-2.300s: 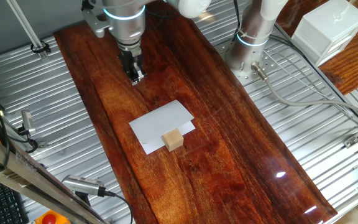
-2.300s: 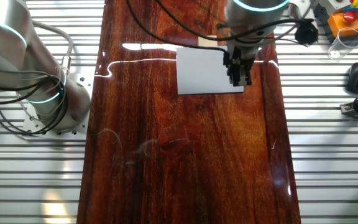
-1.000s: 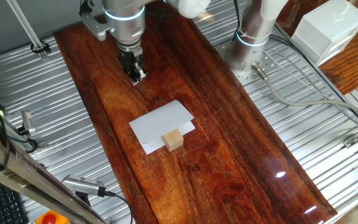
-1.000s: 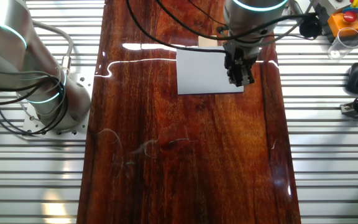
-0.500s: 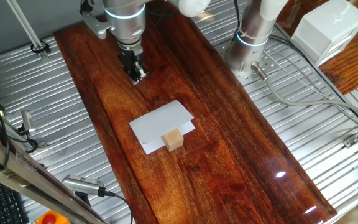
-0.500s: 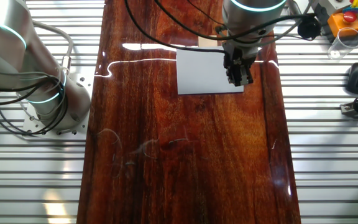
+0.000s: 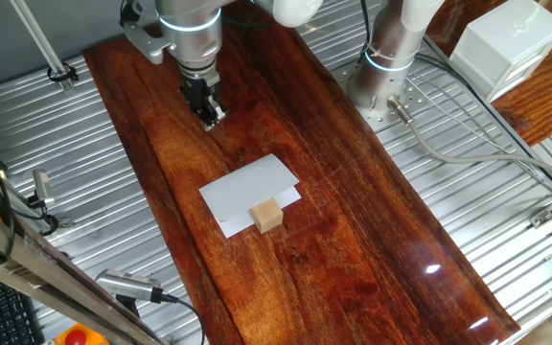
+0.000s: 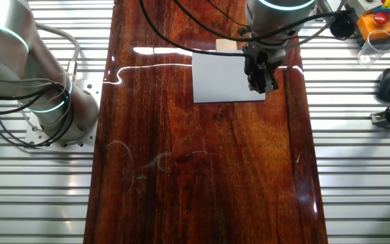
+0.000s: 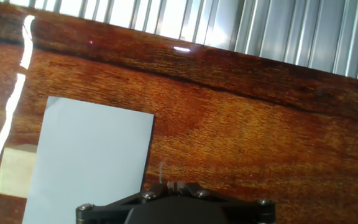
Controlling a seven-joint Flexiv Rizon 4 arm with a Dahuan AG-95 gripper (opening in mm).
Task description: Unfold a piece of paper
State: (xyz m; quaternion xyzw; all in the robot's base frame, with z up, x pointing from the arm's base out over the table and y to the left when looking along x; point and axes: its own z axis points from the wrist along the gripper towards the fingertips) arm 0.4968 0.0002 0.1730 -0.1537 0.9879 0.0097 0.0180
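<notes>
The piece of paper (image 7: 247,186) lies folded and flat on the dark wooden board (image 7: 353,249); it also shows in the other fixed view (image 8: 223,77) and in the hand view (image 9: 86,158). A small tan wooden cube (image 7: 267,216) rests on its near edge, and it shows at the far left of the hand view (image 9: 14,171). My gripper (image 7: 209,115) hangs above the board beyond the paper's far side, with its fingers together and empty. In the other fixed view the gripper (image 8: 261,81) overlaps the paper's right edge. In the hand view the gripper (image 9: 175,185) sits just right of the paper.
A white boxy block (image 7: 506,43) stands at the back right, off the board. A second arm's base (image 7: 386,67) is bolted beside the board (image 8: 46,95). Cables run over the ribbed metal table. A clear cup (image 8: 371,46) and a control box sit at one corner.
My gripper has shifted only slightly above the board and stays shut. The paper and the cube have not moved.
</notes>
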